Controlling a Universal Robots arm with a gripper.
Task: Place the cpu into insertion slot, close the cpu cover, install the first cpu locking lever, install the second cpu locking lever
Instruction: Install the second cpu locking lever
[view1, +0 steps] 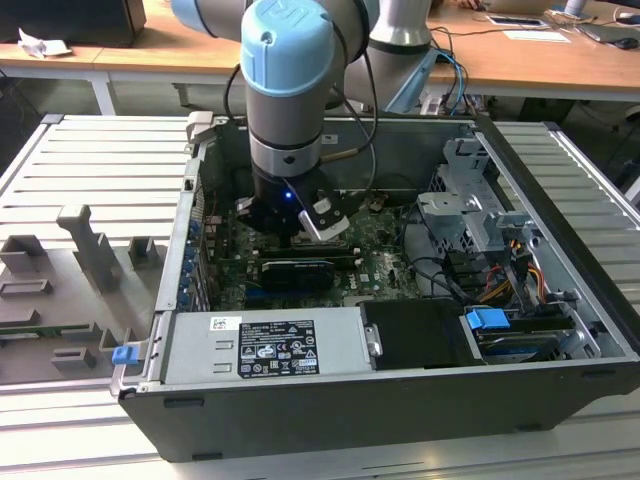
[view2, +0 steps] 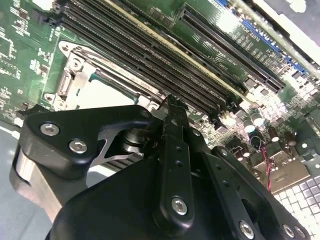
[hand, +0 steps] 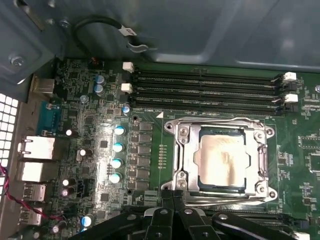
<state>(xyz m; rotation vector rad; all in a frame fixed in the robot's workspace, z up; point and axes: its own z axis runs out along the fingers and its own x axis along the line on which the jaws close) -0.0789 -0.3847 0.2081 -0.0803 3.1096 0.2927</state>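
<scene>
Open grey desktop computer case (view1: 400, 400) is lying on a slatted metal bench, with a grey moulded parts tray (view1: 70, 290) sitting at the exterior view's left. Blue-and-grey robot arm (view1: 285, 90) is reaching down into the case at about 11 o'clock from the case's middle, over the green motherboard (view1: 375, 265).

In the first wrist view, 4 round blue-topped capacitors (hand: 118, 155) are standing in a column. At 3 o'clock from them the square black insertion slot (hand: 176, 155) is sitting with the small square pale silver-beige cpu (hand: 222, 161) lying flat inside it. The silvery metal cpu cover (hand: 187, 160) with the cut-out middle is lying down flat around the chip, framing its face. Long black memory slots (hand: 205, 87) are running at 12 o'clock from the socket.

The black gripper (hand: 172, 212) is hovering at 6 o'clock from the socket, just beside the cover's edge. Fingers are appearing pressed together with nothing between them. In the second wrist view the gripper (view2: 172, 112) is hanging just beside the socket corner.
</scene>
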